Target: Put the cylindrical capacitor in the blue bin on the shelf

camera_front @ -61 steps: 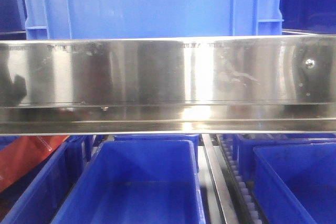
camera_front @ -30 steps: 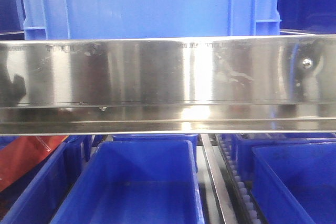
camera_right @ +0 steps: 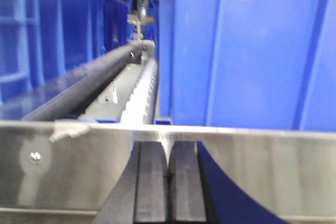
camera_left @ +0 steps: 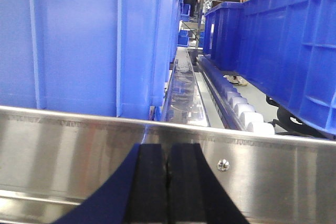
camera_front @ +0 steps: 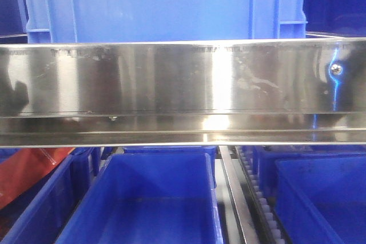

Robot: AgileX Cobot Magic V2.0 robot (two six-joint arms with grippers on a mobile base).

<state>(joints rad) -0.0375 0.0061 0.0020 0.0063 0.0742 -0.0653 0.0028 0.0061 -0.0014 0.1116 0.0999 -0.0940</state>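
Left gripper (camera_left: 167, 182): both black pads pressed together, nothing between them, positioned just in front of the front rail of the shelf (camera_left: 63, 150). Right gripper (camera_right: 169, 182): pads likewise closed face to face and empty, at the same kind of rail (camera_right: 262, 166). Neither holds a part.

The cylindrical capacitor does not appear in any of the three views; its location cannot be determined from here.

Handling estimate: a small rigid cylinder of this kind is probably light, with a smooth body that could slip or roll. Recommended hold: across the side wall at mid-height, pads square to the axis, light closing force.

Count, front view: one large light-blue crate (camera_front: 163, 4) on the tier above the rail (camera_front: 183, 78), with darker blue crates partly visible on both sides of it; below it, one open blue bin (camera_front: 148, 198) at centre, one partly visible at the lower left edge (camera_front: 43, 198), and apparently two at the lower right (camera_front: 326, 198), though cropping makes that uncertain. A red item (camera_front: 26, 172) lies at the lower left.
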